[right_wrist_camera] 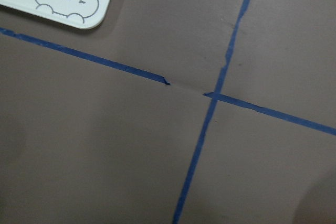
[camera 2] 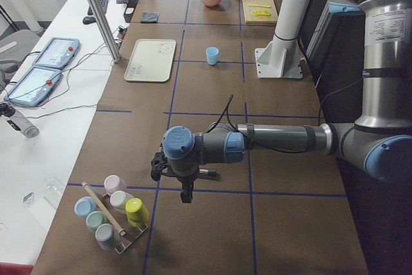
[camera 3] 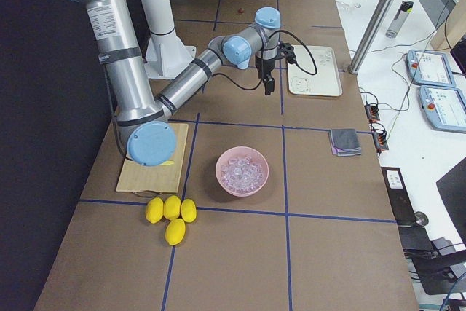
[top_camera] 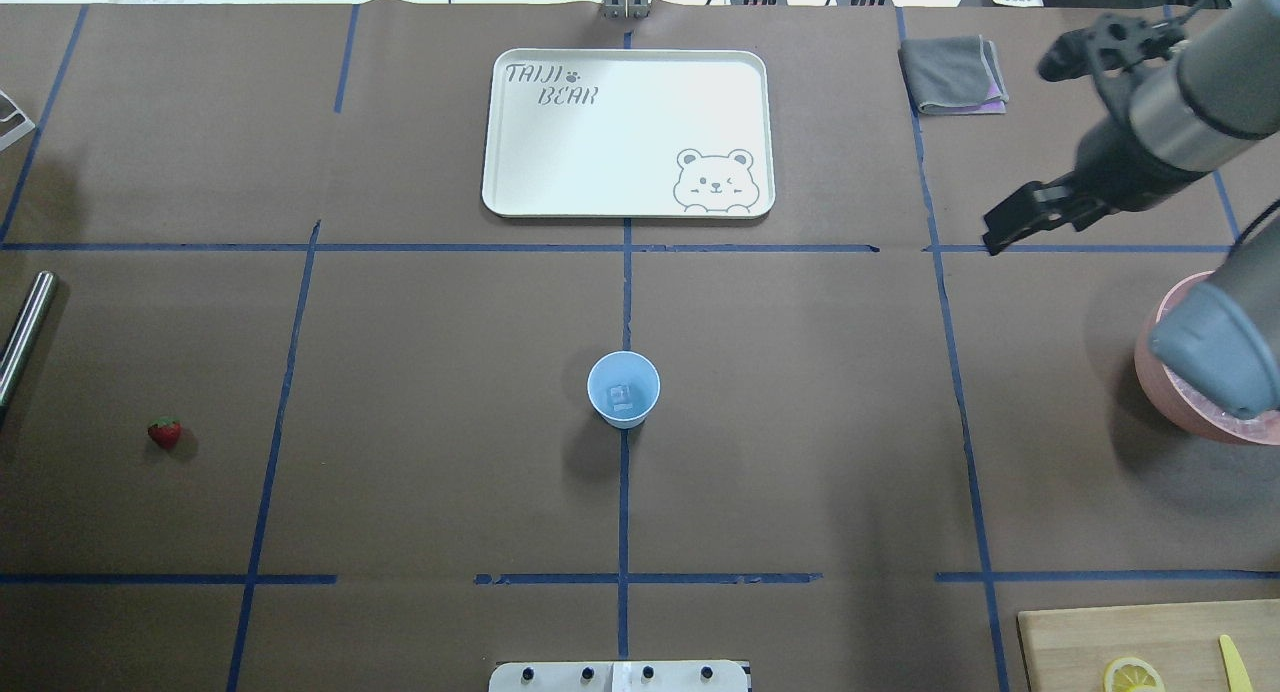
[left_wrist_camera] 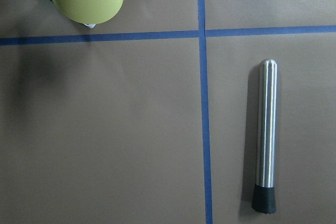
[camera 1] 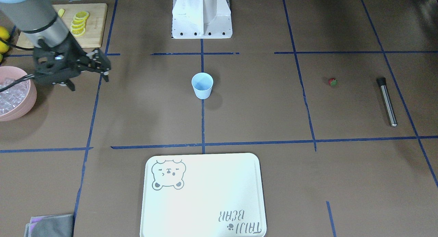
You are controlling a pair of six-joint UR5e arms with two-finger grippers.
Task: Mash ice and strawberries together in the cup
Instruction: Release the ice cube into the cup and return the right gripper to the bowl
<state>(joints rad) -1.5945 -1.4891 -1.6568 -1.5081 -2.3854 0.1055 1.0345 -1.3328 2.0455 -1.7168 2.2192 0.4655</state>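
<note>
The cup stood upright at the middle of the tabletop on a blue tape line, with what looked like a clear cube on its bottom. The rest of the ice lay heaped in the pink bowl at the robot's right end. The right hand hung above the tabletop just beside that bowl and well apart from the cup, its fingers spread wide with nothing between them. The strawberry lay on the robot's left side, near a steel muddler and touching nothing. The left hand pointed down beside a rack of coloured cups; it was wide open.
</note>
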